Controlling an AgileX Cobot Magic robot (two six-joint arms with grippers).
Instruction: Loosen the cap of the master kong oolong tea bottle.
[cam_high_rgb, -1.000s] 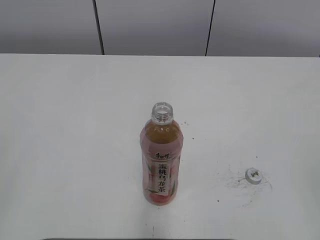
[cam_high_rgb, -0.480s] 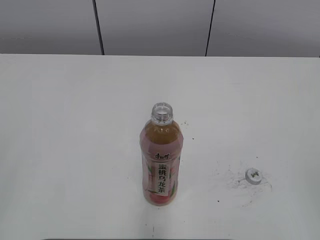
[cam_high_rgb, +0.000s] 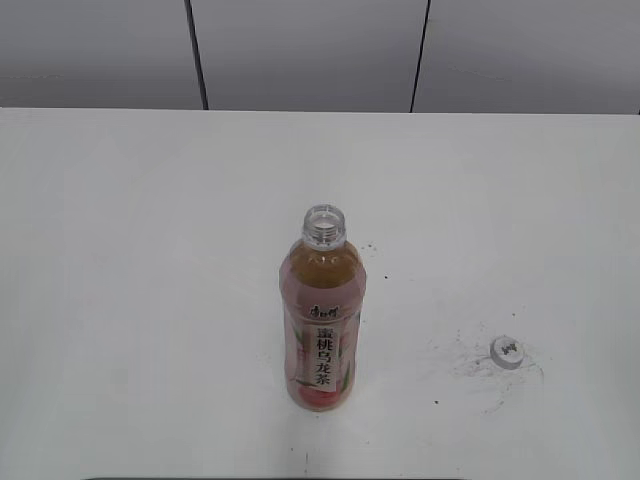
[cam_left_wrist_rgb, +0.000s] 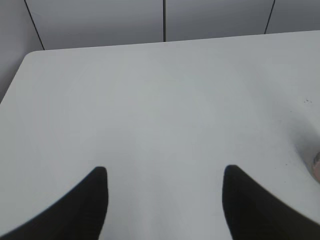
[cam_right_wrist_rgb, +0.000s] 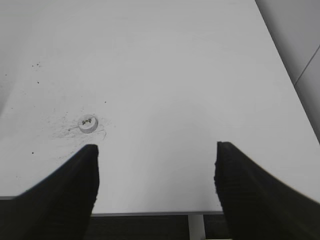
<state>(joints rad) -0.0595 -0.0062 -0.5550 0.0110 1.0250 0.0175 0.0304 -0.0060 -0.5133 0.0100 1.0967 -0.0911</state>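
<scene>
The master kong oolong tea bottle (cam_high_rgb: 322, 320) stands upright near the table's front middle, its clear neck open at the top with no cap on it. The cap (cam_high_rgb: 508, 351) lies apart on the table to the bottle's right, logo up; it also shows as the small white cap (cam_right_wrist_rgb: 88, 123) in the right wrist view, ahead and left of the fingers. My right gripper (cam_right_wrist_rgb: 156, 152) is open over the table's front edge, holding nothing. In its own wrist view my left gripper (cam_left_wrist_rgb: 164, 172) is open above bare table, empty. Neither arm shows in the exterior view.
The white table (cam_high_rgb: 150, 250) has dark scuff marks (cam_high_rgb: 470, 365) around the cap. Grey wall panels (cam_high_rgb: 300, 50) stand behind the far edge. The right wrist view shows the front edge (cam_right_wrist_rgb: 150, 213) and a table leg below it.
</scene>
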